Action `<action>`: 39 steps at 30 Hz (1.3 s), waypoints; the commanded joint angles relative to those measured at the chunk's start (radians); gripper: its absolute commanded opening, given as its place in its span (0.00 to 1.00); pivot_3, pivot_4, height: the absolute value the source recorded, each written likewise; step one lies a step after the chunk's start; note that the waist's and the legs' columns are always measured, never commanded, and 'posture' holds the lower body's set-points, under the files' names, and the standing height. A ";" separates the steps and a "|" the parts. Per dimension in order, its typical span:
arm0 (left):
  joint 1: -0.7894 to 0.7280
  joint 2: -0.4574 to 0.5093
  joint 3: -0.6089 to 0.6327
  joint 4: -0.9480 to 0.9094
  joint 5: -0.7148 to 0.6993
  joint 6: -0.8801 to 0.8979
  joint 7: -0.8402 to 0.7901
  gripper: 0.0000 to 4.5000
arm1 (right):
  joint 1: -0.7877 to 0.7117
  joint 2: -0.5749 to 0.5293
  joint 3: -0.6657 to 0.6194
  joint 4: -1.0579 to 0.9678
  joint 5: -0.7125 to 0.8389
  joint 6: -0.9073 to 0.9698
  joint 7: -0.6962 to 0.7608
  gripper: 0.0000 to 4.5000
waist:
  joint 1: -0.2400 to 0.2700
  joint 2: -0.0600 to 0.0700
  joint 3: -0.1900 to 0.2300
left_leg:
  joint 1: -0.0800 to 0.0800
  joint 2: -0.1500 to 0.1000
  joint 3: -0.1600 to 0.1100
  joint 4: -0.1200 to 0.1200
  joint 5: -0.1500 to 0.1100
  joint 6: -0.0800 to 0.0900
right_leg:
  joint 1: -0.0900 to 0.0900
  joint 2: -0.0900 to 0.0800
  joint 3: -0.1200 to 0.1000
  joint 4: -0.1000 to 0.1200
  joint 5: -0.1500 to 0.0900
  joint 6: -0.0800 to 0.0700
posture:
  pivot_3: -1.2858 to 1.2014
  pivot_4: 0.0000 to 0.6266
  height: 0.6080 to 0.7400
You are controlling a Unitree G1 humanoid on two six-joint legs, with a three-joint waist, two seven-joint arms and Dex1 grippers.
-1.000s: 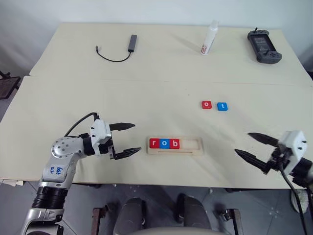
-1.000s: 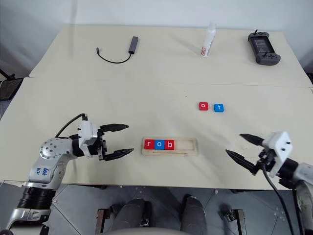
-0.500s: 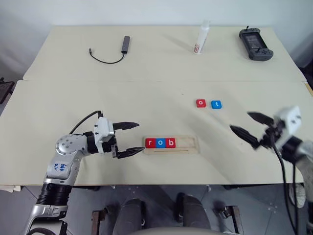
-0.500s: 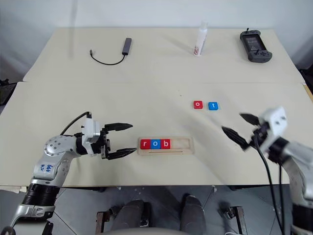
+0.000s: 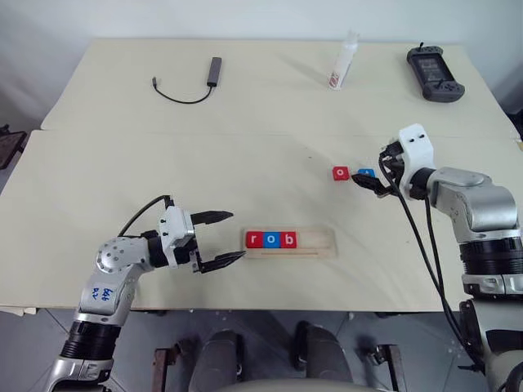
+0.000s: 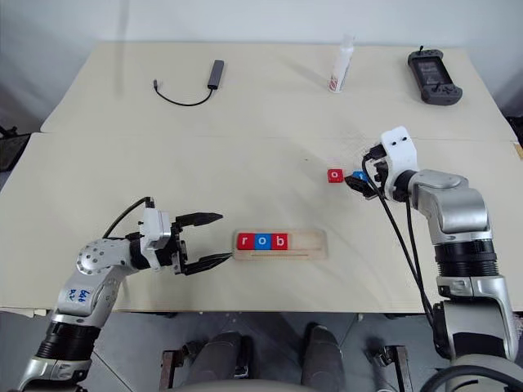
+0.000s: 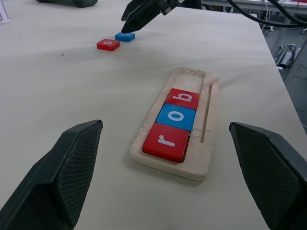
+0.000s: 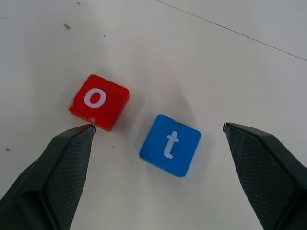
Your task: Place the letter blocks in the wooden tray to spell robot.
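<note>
The wooden tray [image 5: 323, 239] lies near the table's front edge, with a red r [image 5: 255, 239], a blue o [image 5: 271, 239] and a red b [image 5: 288, 239] filling its left part; the right part of the slot is bare. Further back on the right, two loose letter blocks lie flat on the table: a red o [image 8: 98, 101] and a blue t [image 8: 170, 144]. My right gripper [image 8: 159, 126] is open and hovers over the blue t, which lies between its fingers without touching them. My left gripper [image 5: 237, 235] is open and empty, just left of the tray's end.
At the back of the table lie a dark adapter with a cable [image 5: 208, 73], a white bottle [image 5: 343, 61] and a black handheld controller [image 5: 435, 73]. A seam [image 5: 163, 133] runs across the table behind the blocks.
My right gripper has swung from the front right edge back and left to above the blue t, still open. The left gripper and all blocks have stayed put.
</note>
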 commanded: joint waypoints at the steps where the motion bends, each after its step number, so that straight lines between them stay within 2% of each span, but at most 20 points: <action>1: 0.018 0.004 0.022 -0.048 -0.004 -0.015 0.014 1.00 | -0.014 -0.006 -0.015 -0.042 -0.004 0.023 -0.001 0.99 | 0.000 0.000 0.000 | 0.000 0.000 0.000 0.000 0.000 0.000 | 0.000 0.000 0.000 0.000 0.000 0.000 | 0.52 0.24 1.00; 5: 0.020 0.003 0.019 -0.052 -0.006 -0.016 0.021 1.00 | -0.026 0.018 -0.028 -0.076 0.016 0.073 -0.014 0.99 | -0.003 0.000 0.000 | 0.000 0.000 0.000 0.000 0.000 0.000 | 0.000 0.000 0.000 0.000 0.000 0.000 | 0.52 0.24 1.00; 10: 0.019 0.004 0.017 -0.053 -0.008 -0.014 0.023 1.00 | -0.047 0.102 -0.029 -0.141 0.036 0.168 -0.065 0.99 | -0.007 0.000 0.000 | 0.000 0.001 0.001 0.000 0.000 0.000 | -0.001 0.001 0.001 0.000 0.000 0.000 | 0.52 0.24 1.00; 14: 0.019 0.004 0.018 -0.057 -0.009 -0.011 0.026 1.00 | -0.063 0.197 -0.004 -0.104 0.006 0.158 -0.134 0.99 | -0.007 0.000 0.000 | 0.000 0.001 0.001 0.000 0.000 0.000 | -0.001 0.001 0.001 0.001 0.000 0.000 | 0.52 0.24 1.00; 18: 0.028 0.008 0.025 -0.072 -0.010 -0.008 0.033 1.00 | -0.082 0.231 0.003 -0.044 -0.049 0.175 -0.217 0.99 | -0.002 0.000 0.000 | 0.000 0.000 0.001 0.000 0.000 0.000 | -0.001 0.000 0.001 0.001 0.000 0.000 | 0.52 0.24 1.00; 31: 0.064 0.014 0.042 -0.105 -0.013 -0.003 0.059 1.00 | -0.091 0.269 0.003 -0.033 -0.072 0.172 -0.246 0.99 | -0.011 0.001 0.000 | 0.001 0.001 0.001 -0.001 0.000 -0.001 | -0.001 0.001 0.001 0.001 0.000 0.000 | 0.52 0.24 1.00; 39: 0.054 0.012 0.034 -0.091 -0.011 -0.005 0.051 1.00 | -0.076 0.243 0.031 -0.132 -0.080 0.135 -0.209 0.99 | -0.014 0.001 0.000 | 0.001 0.001 0.001 -0.001 0.000 -0.001 | -0.001 0.001 0.001 0.000 0.000 0.000 | 0.52 0.24 1.00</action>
